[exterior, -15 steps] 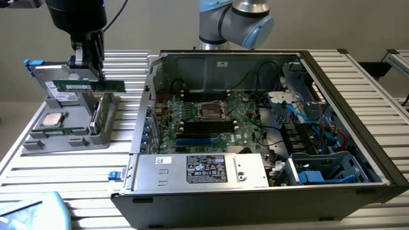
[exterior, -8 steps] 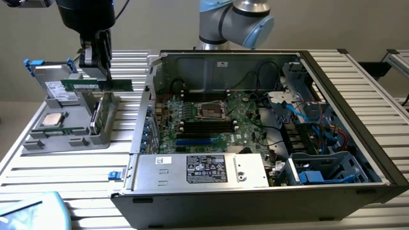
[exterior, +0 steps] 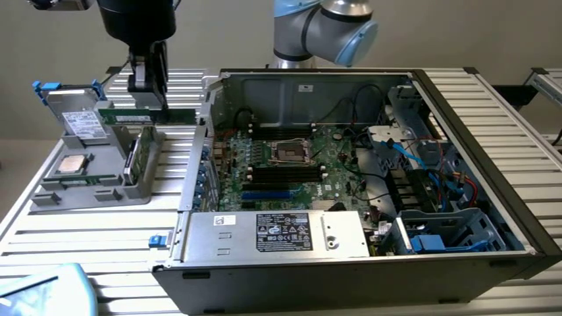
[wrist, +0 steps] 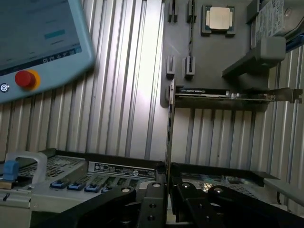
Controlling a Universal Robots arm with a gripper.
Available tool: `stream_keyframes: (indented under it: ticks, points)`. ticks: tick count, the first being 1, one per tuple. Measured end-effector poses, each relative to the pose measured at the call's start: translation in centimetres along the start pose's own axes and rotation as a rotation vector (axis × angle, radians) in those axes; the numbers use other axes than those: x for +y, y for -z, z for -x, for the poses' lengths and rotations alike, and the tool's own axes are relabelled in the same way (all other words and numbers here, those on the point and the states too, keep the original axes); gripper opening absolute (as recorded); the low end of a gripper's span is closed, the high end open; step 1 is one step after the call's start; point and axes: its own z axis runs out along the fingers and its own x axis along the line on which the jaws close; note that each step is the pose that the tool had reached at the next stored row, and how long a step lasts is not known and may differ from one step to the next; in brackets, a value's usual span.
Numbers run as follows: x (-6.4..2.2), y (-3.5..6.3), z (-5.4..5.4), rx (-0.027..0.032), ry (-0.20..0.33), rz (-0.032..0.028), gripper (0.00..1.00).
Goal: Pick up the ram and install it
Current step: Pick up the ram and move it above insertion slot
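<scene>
Jaws narrow, gripper [exterior: 149, 105] pinching ram [exterior: 176, 116] by its top edge, upper left of frame, stick level above grey parts tray [exterior: 52, 197]. Pickup done, carry in hand; install not yet done, likely calls for squaring stick to memory slots [exterior: 283, 174] inside open computer case [exterior: 351, 289]. Ribbed metal table [exterior: 88, 237], pale wall [exterior: 439, 33] behind.

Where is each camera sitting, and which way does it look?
Exterior view: off the arm, high up, looking down on the case and tray; the arm and gripper show.
Wrist view: on the wrist, looking down along the gripper and ram to the tray.
Shared: gripper shut on the ram, tray, processor.
</scene>
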Motion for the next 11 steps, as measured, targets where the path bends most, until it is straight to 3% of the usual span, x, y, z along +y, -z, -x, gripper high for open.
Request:
stream_keyframes:
  ticks: [11]
  points:
    - [-2.97,0.34,-0.3,0.0003,0.0,-0.0033,0.14]
